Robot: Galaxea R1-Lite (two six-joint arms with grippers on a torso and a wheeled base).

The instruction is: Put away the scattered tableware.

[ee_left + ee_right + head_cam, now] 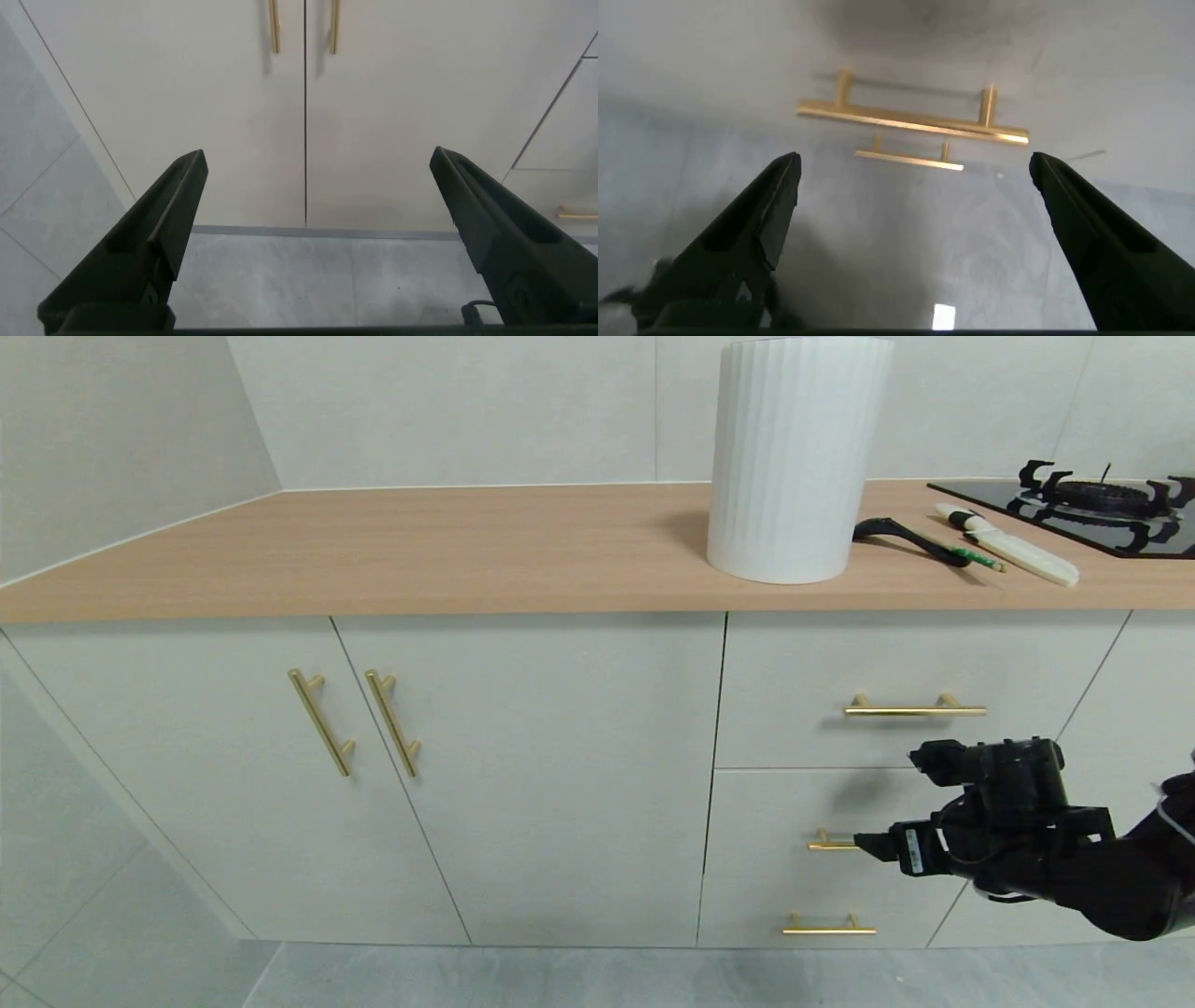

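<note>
On the wooden countertop (pixel 420 546) stands a tall white ribbed holder (pixel 794 457). To its right lie a black utensil (pixel 907 539), green-tipped chopsticks (pixel 977 558) and a white knife (pixel 1013 548). My right gripper (pixel 904 803) hangs open, well below the counter, in front of the middle drawer, with nothing between its fingers. In the right wrist view the right gripper (pixel 915 163) faces that drawer's gold handle (pixel 910 119). My left gripper (pixel 318 161) is open and empty, pointing at the base of the double cabinet doors (pixel 306 103).
A black gas hob (pixel 1102 504) sits at the counter's far right. Three drawers are stacked under the tableware, with gold handles, top (pixel 915 710), middle (pixel 831 845) and bottom (pixel 829 929). All doors and drawers are closed. Grey tiled floor (pixel 560 980) lies below.
</note>
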